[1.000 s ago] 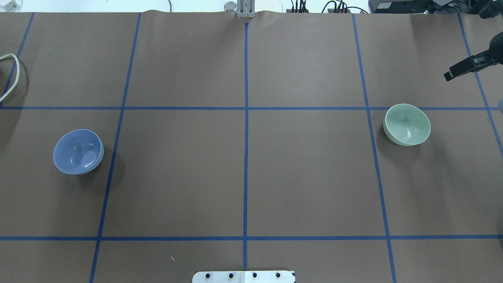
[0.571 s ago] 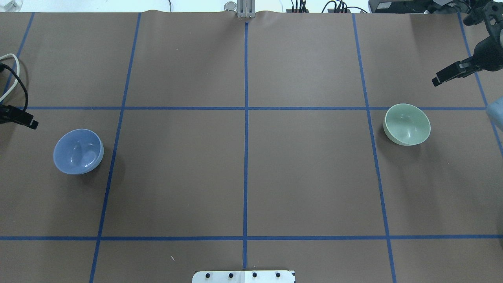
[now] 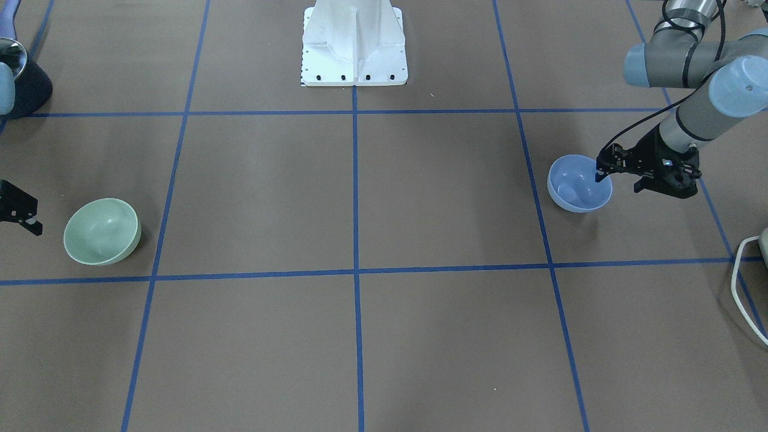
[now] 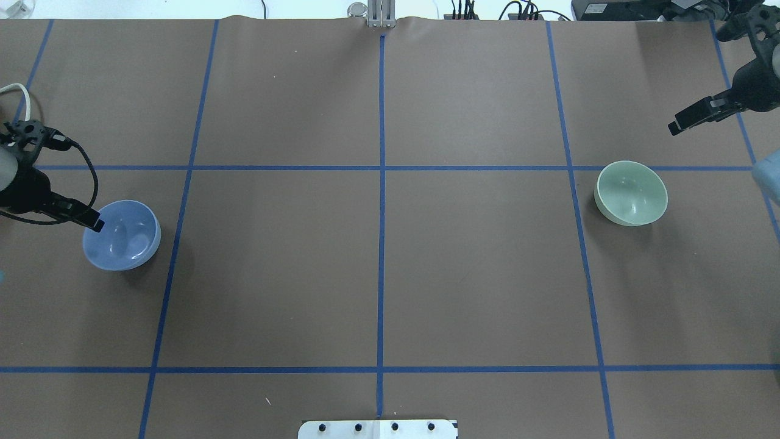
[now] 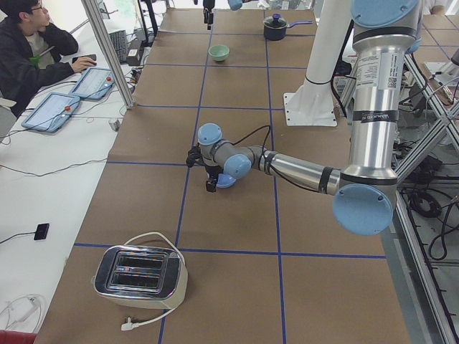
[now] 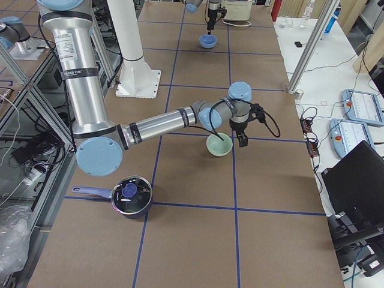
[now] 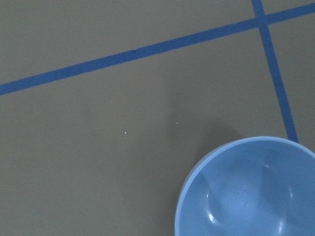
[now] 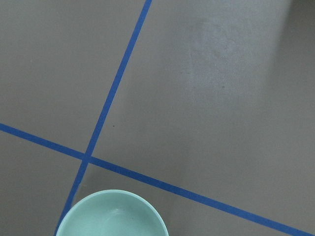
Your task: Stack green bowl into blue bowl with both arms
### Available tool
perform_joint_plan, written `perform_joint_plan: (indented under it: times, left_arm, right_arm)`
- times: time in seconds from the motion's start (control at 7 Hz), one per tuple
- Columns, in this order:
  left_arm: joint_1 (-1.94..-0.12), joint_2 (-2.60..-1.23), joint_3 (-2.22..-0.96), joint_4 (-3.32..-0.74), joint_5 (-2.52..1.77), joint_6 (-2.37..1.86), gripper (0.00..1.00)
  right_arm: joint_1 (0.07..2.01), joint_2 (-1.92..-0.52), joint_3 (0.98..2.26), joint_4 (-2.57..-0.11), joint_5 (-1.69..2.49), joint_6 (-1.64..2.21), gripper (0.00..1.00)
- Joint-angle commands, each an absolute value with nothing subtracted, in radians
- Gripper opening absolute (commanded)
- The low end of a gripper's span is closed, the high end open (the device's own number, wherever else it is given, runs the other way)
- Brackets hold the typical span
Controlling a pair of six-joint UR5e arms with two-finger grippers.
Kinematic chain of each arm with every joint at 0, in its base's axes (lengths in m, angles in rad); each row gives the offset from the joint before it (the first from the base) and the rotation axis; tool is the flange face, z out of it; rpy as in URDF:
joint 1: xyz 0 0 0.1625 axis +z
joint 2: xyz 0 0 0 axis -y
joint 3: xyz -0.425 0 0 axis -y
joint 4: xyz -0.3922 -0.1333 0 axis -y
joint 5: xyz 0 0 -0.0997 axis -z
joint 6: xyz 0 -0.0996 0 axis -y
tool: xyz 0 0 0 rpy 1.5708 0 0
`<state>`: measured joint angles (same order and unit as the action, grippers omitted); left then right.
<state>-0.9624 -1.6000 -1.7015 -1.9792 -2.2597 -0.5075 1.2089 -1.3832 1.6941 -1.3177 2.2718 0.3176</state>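
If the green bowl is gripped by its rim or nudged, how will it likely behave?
The green bowl looks rigid and thin-rimmed, so it is probably light and stiff. Glossy highlights inside suggest a slippery surface for a rim pinch. Its rounded wall narrows toward the base, so a sideways push might tip or skid it.

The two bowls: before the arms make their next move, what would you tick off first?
1. The green bowl upright and empty: ok.
2. The blue bowl upright and empty: ok.
3. The left gripper open, one finger over the blue bowl's rim: ok.
4. The left gripper touching that rim: cannot tell.
5. The right gripper down at the green bowl: not ok, it hangs apart from it.
6. The right gripper open: ok.
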Motion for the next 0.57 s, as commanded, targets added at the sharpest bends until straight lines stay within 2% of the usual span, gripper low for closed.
perform_joint_plan:
  times: [0.0, 0.14, 0.29, 0.43]
  left_arm:
    - [-0.943, -1.621, -1.634, -2.055, -2.261, -0.511, 0.65]
    - [-0.943, -1.626, -1.635, -2.057, -2.261, -0.524, 0.18]
    - [-0.943, -1.629, -1.647, -2.057, -2.269, -0.541, 0.00]
    - [-0.945, -1.629, -1.664, -2.057, -2.266, -0.548, 0.00]
  right_arm:
    - [1.209, -1.382, 1.694, -1.318, 2.270, 0.318, 1.00]
    - [1.209, -1.382, 1.692, -1.318, 2.266, 0.318, 1.00]
    - [1.209, -1.382, 1.693, -1.318, 2.258, 0.318, 1.00]
    - [1.209, -1.382, 1.694, -1.318, 2.258, 0.318, 1.00]
